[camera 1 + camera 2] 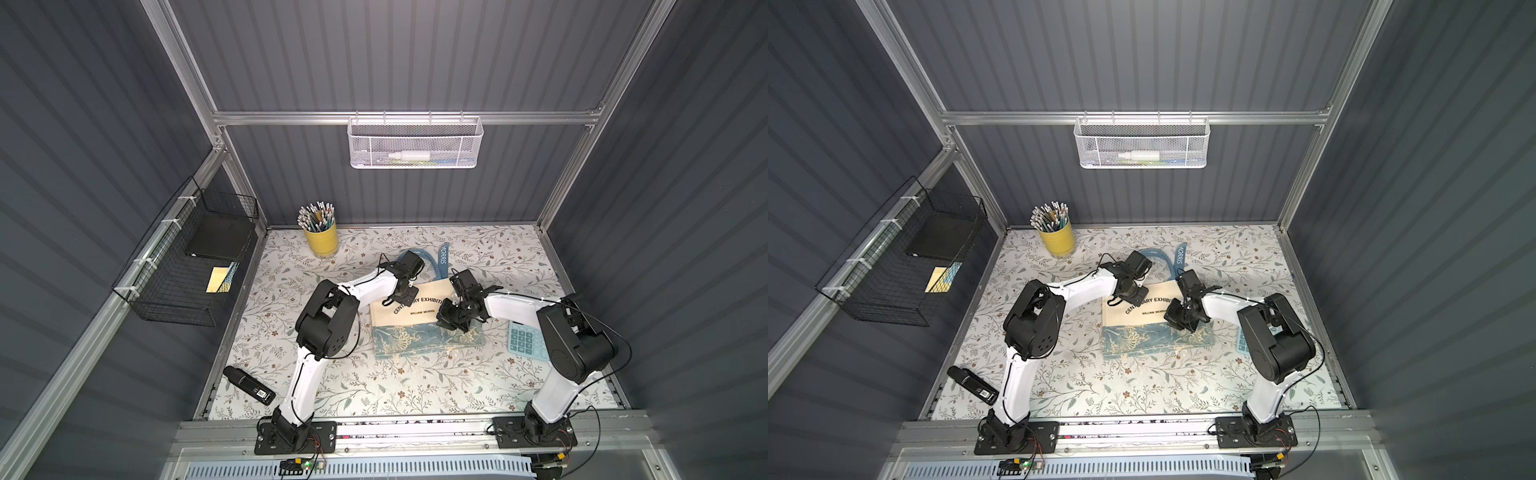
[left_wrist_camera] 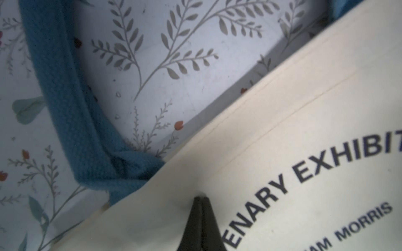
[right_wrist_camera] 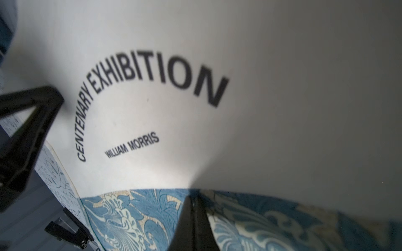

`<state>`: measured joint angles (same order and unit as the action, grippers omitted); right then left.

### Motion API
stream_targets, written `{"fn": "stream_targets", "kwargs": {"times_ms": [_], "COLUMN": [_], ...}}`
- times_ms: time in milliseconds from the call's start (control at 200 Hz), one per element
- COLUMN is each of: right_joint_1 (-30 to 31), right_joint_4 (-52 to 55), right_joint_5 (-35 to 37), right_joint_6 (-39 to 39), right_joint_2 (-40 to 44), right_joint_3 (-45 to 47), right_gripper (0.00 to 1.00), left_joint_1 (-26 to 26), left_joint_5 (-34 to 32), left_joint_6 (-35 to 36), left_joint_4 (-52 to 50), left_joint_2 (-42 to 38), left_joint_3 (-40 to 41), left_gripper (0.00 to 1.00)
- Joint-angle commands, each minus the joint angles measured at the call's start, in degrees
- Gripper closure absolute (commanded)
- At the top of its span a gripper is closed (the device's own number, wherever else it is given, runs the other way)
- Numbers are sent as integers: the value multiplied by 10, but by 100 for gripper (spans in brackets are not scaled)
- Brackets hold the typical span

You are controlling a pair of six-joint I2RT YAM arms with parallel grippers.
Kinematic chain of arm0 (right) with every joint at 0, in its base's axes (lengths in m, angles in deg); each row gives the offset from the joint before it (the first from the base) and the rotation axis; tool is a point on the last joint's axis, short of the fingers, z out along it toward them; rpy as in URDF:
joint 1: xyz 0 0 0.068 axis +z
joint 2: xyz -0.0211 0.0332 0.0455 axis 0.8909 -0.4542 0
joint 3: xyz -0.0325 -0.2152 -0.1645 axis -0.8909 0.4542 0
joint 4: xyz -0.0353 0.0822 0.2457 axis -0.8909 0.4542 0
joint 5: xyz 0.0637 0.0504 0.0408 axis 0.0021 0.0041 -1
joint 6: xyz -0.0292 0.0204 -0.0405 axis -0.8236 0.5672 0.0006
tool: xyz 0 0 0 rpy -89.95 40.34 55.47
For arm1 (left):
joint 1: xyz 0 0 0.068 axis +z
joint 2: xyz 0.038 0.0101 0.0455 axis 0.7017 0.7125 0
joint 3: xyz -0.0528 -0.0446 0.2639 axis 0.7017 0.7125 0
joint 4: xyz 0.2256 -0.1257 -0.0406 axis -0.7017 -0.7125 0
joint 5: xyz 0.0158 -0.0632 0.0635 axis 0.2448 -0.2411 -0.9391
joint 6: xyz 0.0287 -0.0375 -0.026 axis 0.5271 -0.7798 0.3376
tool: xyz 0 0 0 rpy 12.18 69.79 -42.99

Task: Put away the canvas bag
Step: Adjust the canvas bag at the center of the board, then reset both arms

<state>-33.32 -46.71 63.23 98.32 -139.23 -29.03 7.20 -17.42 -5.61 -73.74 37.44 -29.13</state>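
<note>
Left hand [image 2: 201, 202] is clenched: its 2 fingertips meet with no gap and sit on the cream cloth of the canvas bag [image 2: 304, 130], just beside the letters "ENARY". The cloth puckers a little at the tip, so this hand appears to pinch a small fold of it. Right hand [image 3: 193, 198] is also clenched, with the tips together on the line where the cream cloth meets the blue-and-gold floral band. The cloth rises around this tip.

Both top views show 1 canvas bag [image 1: 415, 340] [image 1: 1142, 343], lying flat near the middle of the desk [image 1: 374, 386], between the 2 arms. Its floral band points toward the arm bases, and its blue handles [image 1: 442, 255] lie toward the back wall.

On the desk there are also 1 yellow cup [image 1: 321, 243] full of pencils in the far corner, 1 calculator [image 1: 525, 340] just beside the bag and partly under the right arm, and 1 black oblong device [image 1: 249, 384] near the left arm base. 1 white mesh basket [image 1: 415, 143] hangs on the back rail, and 1 black wire basket [image 1: 187, 270] hangs on the side wall.
</note>
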Motion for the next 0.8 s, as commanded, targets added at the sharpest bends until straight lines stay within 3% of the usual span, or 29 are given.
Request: {"fn": "stream_targets", "kwargs": {"times_ms": [0,210,340,470,650,725,770,795], "right_joint_1": [17,17,6,0,-22,-48,-73,-87], "right_joint_4": [34,38,69,150,179,138,96,75], "right_joint_5": [6,10,24,120,237,281,287,289], "right_joint_6": [23,19,-11,-73,-152,-183,-211,-226], "right_joint_2": [-11,-14,-2,27,94,132,158,172], "right_joint_3": [22,13,-29,-132,-239,-233,-215,-204], "right_gripper": [100,100,100,100,100,98,86,77], "left_joint_1": [9,11,11,10,9,13,16,19], "left_joint_5": [-3,-3,-1,14,15,27,20,14], "left_joint_6": [15,19,11,24,21,0,1,3], "left_joint_4": [-33,-41,-36,-22,-10,20,63,87], "left_joint_2": [45,49,12,-60,-146,-196,-229,-247], "left_joint_3": [-8,-24,-18,-35,-94,-66,-27,-3], "left_gripper": [100,100,100,100,73,46,24,5]}}
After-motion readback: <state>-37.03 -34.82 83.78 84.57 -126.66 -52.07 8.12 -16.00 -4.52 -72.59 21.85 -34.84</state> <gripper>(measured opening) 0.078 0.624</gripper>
